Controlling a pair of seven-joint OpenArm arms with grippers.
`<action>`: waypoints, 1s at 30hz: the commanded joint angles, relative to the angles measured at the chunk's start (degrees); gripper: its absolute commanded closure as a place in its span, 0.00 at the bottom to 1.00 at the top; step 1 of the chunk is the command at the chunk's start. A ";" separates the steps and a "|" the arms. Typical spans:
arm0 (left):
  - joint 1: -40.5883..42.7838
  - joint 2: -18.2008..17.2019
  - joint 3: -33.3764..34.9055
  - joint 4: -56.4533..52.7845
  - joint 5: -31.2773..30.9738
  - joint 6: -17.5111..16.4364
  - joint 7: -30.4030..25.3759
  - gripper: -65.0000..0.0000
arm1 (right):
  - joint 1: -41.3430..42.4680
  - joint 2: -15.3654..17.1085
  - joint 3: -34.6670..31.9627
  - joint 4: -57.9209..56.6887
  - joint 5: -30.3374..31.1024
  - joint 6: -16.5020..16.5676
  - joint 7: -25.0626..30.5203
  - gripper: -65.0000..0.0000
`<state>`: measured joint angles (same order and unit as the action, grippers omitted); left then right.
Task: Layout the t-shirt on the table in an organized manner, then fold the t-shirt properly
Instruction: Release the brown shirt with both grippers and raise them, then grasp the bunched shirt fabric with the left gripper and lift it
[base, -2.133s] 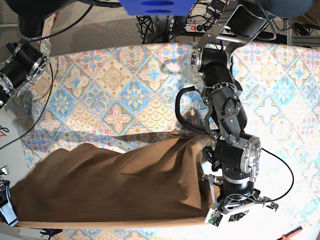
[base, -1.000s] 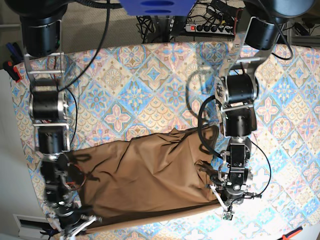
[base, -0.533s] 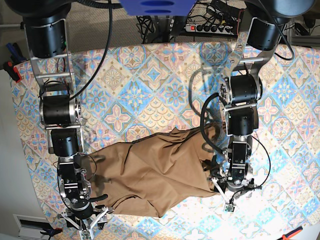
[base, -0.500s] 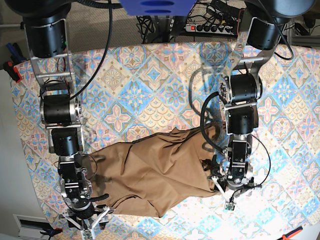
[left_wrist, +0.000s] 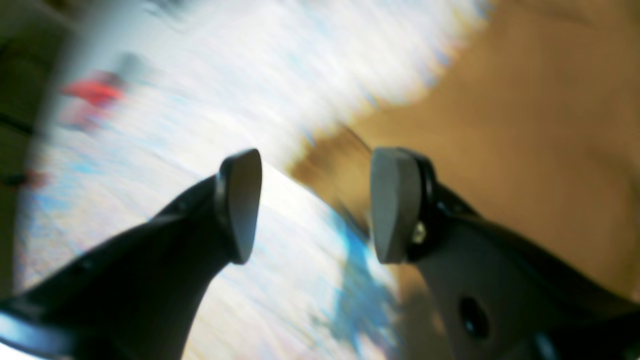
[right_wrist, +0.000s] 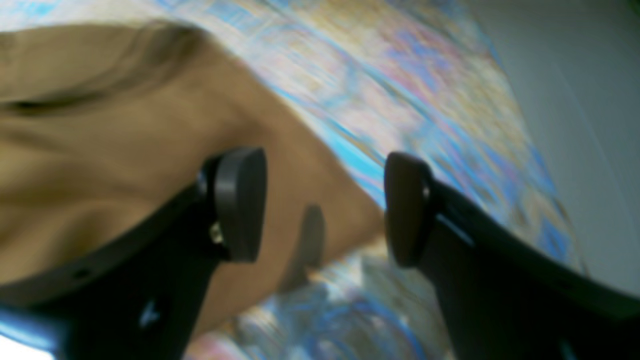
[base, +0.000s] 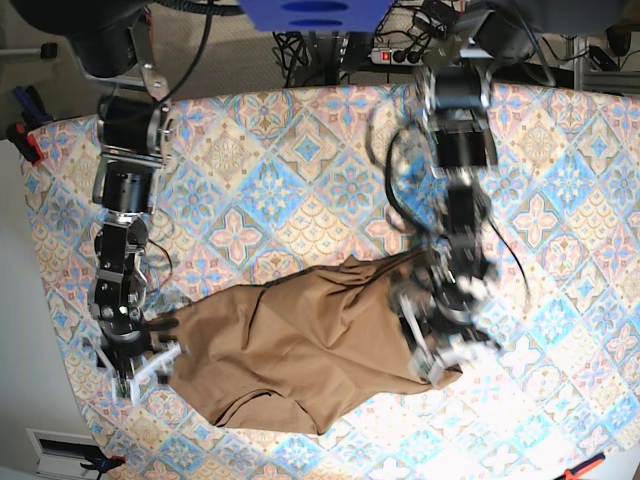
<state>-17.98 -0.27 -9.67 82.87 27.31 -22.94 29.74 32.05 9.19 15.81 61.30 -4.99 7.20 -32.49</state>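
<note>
T-shirt (base: 300, 345) lies crumpled on near part of table (base: 300, 160), wrinkled, w/ a pointed flap toward near edge. Left gripper (left_wrist: 315, 205) over shirt's edge on its side, jaws wide apart, nothing btwn them. Right gripper (right_wrist: 325, 205) at shirt's opposite end, jaws also spread, empty; cloth lies under it. Both wrist views blurred. Far half of table bare patterned cloth.

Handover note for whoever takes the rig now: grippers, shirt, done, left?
Left gripper: open, empty, over the t-shirt edge.
Right gripper: open, empty, at the opposite edge.
T-shirt: rumpled heap on the table, near side, held by neither arm.
Done: nothing finished; shirt not flat.
Left: spread it flat, then fold.
</note>
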 joint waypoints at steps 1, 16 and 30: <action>-0.18 -0.65 0.40 2.89 -0.28 -1.28 1.08 0.50 | 3.24 0.96 1.55 3.54 0.55 0.23 1.50 0.45; 22.77 0.41 -3.73 29.79 -7.40 -8.75 13.21 0.48 | -7.83 0.79 14.91 13.03 0.55 6.20 -7.99 0.45; 15.38 -4.87 -8.39 10.98 -27.09 -8.93 14.79 0.37 | -12.84 0.79 14.74 13.12 0.47 6.20 -7.99 0.45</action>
<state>-1.83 -4.82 -18.13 92.95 1.06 -31.79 45.54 17.74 9.19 30.39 73.41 -4.82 13.54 -42.00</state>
